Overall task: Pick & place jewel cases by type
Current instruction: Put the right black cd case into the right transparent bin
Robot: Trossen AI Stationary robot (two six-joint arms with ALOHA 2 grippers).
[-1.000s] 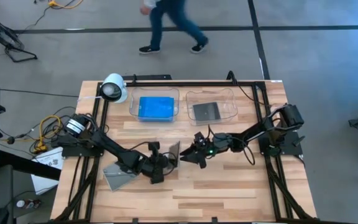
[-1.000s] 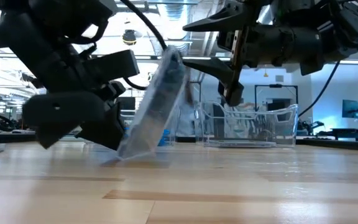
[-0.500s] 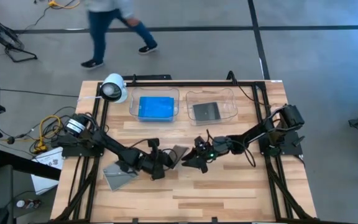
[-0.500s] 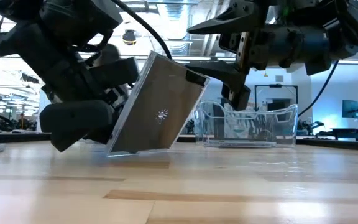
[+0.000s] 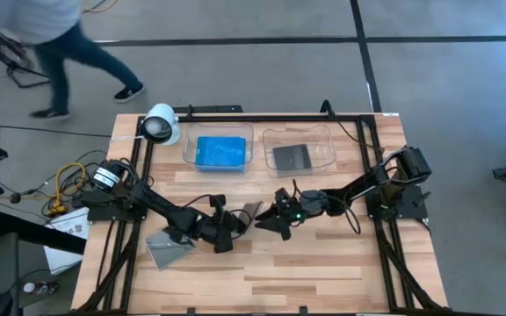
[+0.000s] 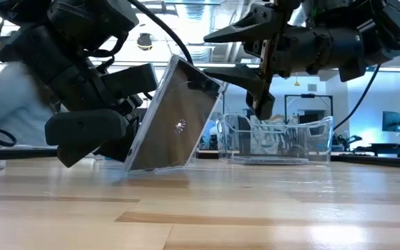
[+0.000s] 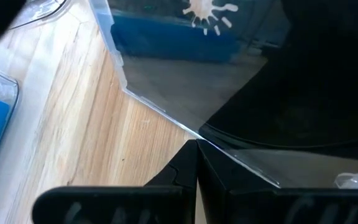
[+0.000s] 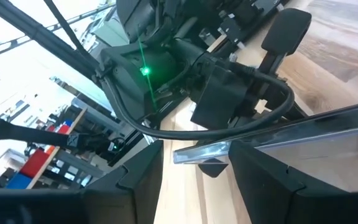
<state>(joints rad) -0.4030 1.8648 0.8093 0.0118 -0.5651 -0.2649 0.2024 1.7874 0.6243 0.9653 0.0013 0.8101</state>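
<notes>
Left gripper (image 5: 232,230): at table centre, slightly toward 7 o'clock; jaws closed on the lower edge of a clear jewel case (image 6: 169,118).
Clear jewel case, held: tilted, lower edge at or just above the wood, top edge leaning toward the right gripper; silvery inside with a small white hub mark. In the left wrist view the case (image 7: 229,93) fills the upper right of the frame ahead of the dark fingers.
Right gripper (image 5: 267,223): just beside the held case, at its 3 o'clock side; jaws about half open, upper and lower finger straddling the case's top corner in the low view (image 6: 245,59); contact cannot be confirmed.
Spare case (image 5: 167,248): grey, lies flat at the table's 8 o'clock, beneath the left arm.
Blue tray (image 5: 188,154): clear rounded tray at 11 o'clock, holding the blue jewel cases (image 5: 220,152).
Grey tray (image 5: 323,139): clear rounded tray at 1 o'clock, holding a dark jewel case (image 5: 291,156); visible behind the grippers in the low view (image 6: 304,139).
Camera (image 5: 159,124): white cylinder at the table's 10 o'clock corner.
Surface: light wooden plank table (image 5: 323,263) inside a black frame; bare wood across the 6 o'clock half.
Room: grey floor with dark lines; a person (image 5: 51,44) in dark trousers walks at 10 o'clock beyond the table; yellow and black cables (image 5: 64,180) lie on the floor at 9 o'clock; ceiling lights and shelving show in the low view.
</notes>
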